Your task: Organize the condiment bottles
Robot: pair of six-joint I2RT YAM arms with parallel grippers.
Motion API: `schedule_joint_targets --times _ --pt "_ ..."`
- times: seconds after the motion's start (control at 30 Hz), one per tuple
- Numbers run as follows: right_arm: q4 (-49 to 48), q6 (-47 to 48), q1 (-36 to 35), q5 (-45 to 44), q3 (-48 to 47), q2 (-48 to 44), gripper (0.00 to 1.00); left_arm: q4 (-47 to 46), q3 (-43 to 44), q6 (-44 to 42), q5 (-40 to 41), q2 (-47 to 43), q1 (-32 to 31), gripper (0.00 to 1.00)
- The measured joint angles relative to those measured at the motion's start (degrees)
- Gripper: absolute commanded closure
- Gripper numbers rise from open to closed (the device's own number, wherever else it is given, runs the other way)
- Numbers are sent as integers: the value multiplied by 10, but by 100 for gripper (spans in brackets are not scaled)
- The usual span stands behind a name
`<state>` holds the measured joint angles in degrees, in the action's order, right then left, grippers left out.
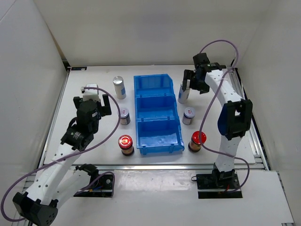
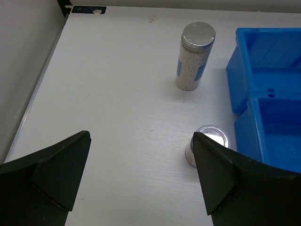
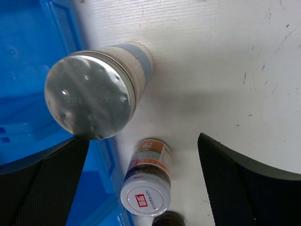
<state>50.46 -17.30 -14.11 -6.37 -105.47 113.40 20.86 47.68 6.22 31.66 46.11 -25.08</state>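
Six condiment bottles stand beside the blue bin (image 1: 157, 113). On its left are a tall silver-capped bottle (image 1: 119, 87), a short white-lidded jar (image 1: 124, 116) and a red-capped jar (image 1: 125, 144). On its right are a tall silver-capped bottle (image 1: 183, 92), a short jar (image 1: 188, 115) and a red-capped jar (image 1: 197, 141). My left gripper (image 2: 141, 181) is open and empty, above the table left of the short jar (image 2: 214, 137), with the tall bottle (image 2: 195, 56) ahead. My right gripper (image 3: 141, 183) is open just above the right tall bottle (image 3: 89, 96), which stands by its left finger, not held.
The bin (image 2: 268, 117) has three compartments in a row, all without bottles. White walls enclose the table on the left, back and right. In the right wrist view the short jar (image 3: 143, 197) stands near the bin wall (image 3: 28, 70).
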Motion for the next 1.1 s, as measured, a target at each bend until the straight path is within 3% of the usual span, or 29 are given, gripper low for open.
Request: schedule_joint_targets --times 0.2,0.33,0.47,0.5,0.6,0.7,0.87,1.1 --pt "-8 4 -12 -1 -30 25 1 0 -1 0 4 1 0 0" --pt "-9 9 -12 3 -77 58 12 0 -1 -4 5 5 0 0" --pt "-9 12 -13 11 -118 89 38 -1 -2 -5 6 8 0 0" --pt "-10 12 -13 12 -123 95 53 0 -3 -5 7 8 0 0" --pt "-10 13 -13 12 -129 99 75 -1 -4 -6 7 9 0 0" --pt "-9 13 -13 12 -129 99 87 -3 -4 -7 8 11 0 0" --pt "-8 16 -24 -11 -128 88 99 -3 -4 -8 8 16 0 0" --pt "-16 46 -87 -70 -136 25 99 -3 -4 -8 8 24 0 0"
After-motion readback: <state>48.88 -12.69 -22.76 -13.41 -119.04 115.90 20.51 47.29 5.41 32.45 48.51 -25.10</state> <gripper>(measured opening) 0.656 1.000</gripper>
